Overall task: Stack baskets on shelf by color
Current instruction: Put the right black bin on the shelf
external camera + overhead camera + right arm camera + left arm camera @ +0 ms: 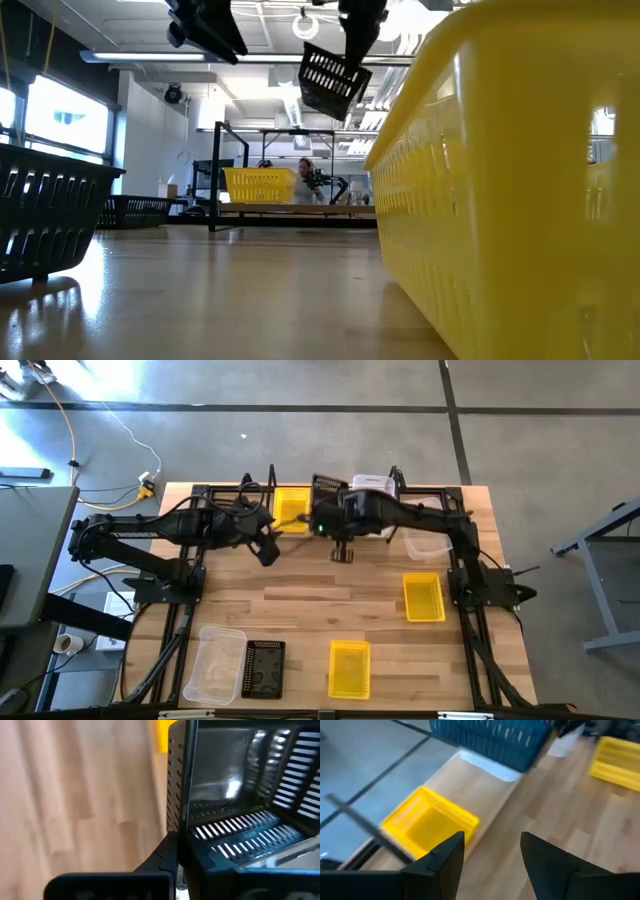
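Note:
The shelf (300,530) stands along the table's far edge. On it rest a yellow basket (291,508) and a clear basket (372,483). My right gripper (332,508) is shut on a black perforated basket (329,488), held in the air over the shelf; in the low view this basket (330,78) hangs tilted. My left gripper (266,548) is open and hovers just on the near side of the shelf, by the yellow basket (427,820), touching nothing. My right gripper holds the black basket by one side wall at its rim (187,805), with one finger inside the basket and one outside. The basket is lifted clear and tilted, hanging below the fingers (358,30).
On the table lie a clear basket (425,541) by the right arm, two yellow baskets (423,597) (349,668), a black basket (264,668) and a clear basket (220,663) near the front edge. Bare wood shows in the table's middle (320,595).

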Controlling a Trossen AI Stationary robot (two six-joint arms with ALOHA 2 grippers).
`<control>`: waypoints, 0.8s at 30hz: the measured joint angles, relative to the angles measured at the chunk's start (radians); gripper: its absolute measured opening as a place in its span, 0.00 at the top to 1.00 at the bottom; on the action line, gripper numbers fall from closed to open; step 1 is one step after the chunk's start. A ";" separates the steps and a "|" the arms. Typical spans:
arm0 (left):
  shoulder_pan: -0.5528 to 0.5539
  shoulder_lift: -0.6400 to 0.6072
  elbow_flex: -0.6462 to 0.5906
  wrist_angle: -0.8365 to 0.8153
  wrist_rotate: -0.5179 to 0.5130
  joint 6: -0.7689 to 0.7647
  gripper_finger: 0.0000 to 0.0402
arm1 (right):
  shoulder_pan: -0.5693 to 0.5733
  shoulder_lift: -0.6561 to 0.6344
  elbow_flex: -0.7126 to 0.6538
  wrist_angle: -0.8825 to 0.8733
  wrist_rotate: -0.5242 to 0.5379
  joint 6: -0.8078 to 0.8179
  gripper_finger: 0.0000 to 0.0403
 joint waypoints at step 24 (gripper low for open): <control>-0.001 -0.016 0.000 -0.302 0.179 -0.165 0.54 | -0.143 0.002 -0.326 0.277 -0.111 -0.151 1.00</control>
